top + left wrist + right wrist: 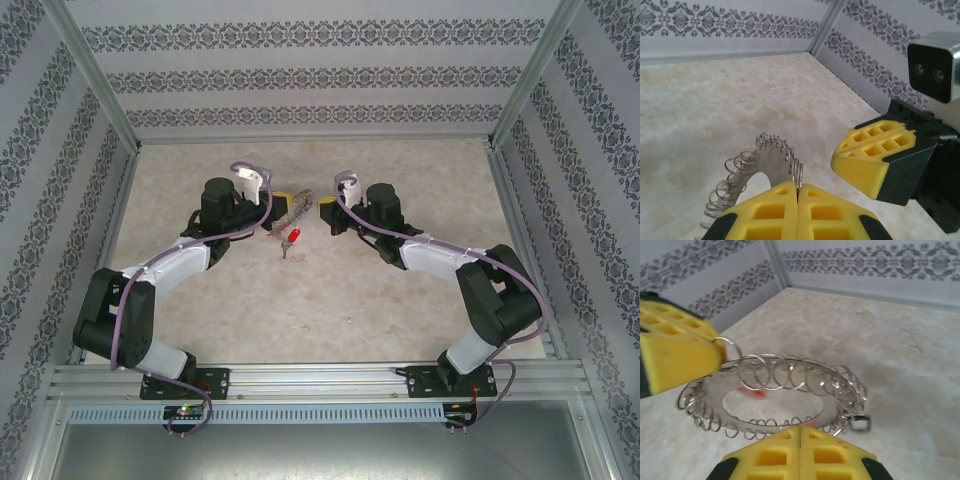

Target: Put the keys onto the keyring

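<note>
- The right gripper (800, 440) has its yellow pads pressed together with nothing between them. Seen from its own wrist, the tips sit just beside the near rim of the keyring (790, 372). The left wrist view shows a clear gap between those tips and the ring, so I judge it is not holding the ring.
- One red-headed key (293, 236) shows in the top view, just nearer the arm bases than the ring and between the two grippers. Its silver blade points back toward the bases. I cannot tell whether it hangs from the ring or lies loose on the table (400, 300). In the right wrist view it is only a red blur through the ring's hole.
- The keyring is held above the table, tilted steeply. Its long span runs diagonally, from the far right to the near left beside the left gripper, and its beaded edge of small loops faces the right gripper.
- The left gripper (797, 192) is clenched on the ring's rim at the left end and carries it alone.
- Judgement: the key lies below the right gripper's tips and toward the bases, so the empty right gripper is the arm to fetch it.
</note>
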